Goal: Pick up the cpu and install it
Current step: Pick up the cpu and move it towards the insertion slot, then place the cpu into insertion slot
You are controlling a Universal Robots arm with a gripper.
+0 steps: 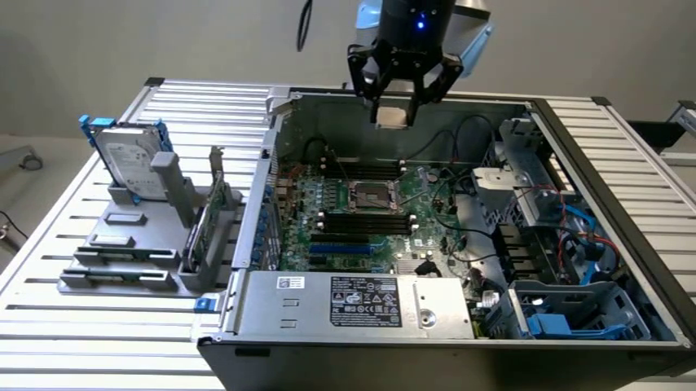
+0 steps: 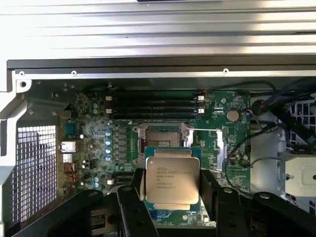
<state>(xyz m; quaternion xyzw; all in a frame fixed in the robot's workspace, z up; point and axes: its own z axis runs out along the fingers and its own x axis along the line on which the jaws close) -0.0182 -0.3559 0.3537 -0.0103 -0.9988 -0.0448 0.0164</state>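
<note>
Power supply (image 1: 367,301) lies along the near wall of the open case (image 1: 272,163), which stands on the slatted bench (image 1: 65,326). Past it, mid-board, the socket (image 1: 370,194) sits between banks of memory slots (image 1: 367,221). Hard drive (image 1: 130,159) in its blue bracket stands on the bench at the exterior view's left, apart from the work. Farther on, above the case's far wall, the tool (image 1: 394,99) hangs with the cpu (image 1: 392,115) pinched by two opposite edges, well clear of the board. Wrist view agrees: dark fingers (image 2: 129,207) flank the cpu, silver lid towards the camera, socket beyond it.

Step in hand, as I judge it: carrying the chip across to the socket. Doing it well means:
- keeping the cpu level, with no tilt in the pinch
- squaring its edges to the socket frame before any descent
- matching notches and corner mark
- lowering straight with no sideways slide, since socket contacts likely bend easily

Grip is on thin edges only, so slow moves suit it. Loose cables (image 1: 468,130) at the exterior view's right of the socket want a wide berth.

Not resolved:
- socket contacts
- whether the retention frame is fully swung open
- print on the lid, too small to read
- any orientation mark on the chip
- the chip's underside
</note>
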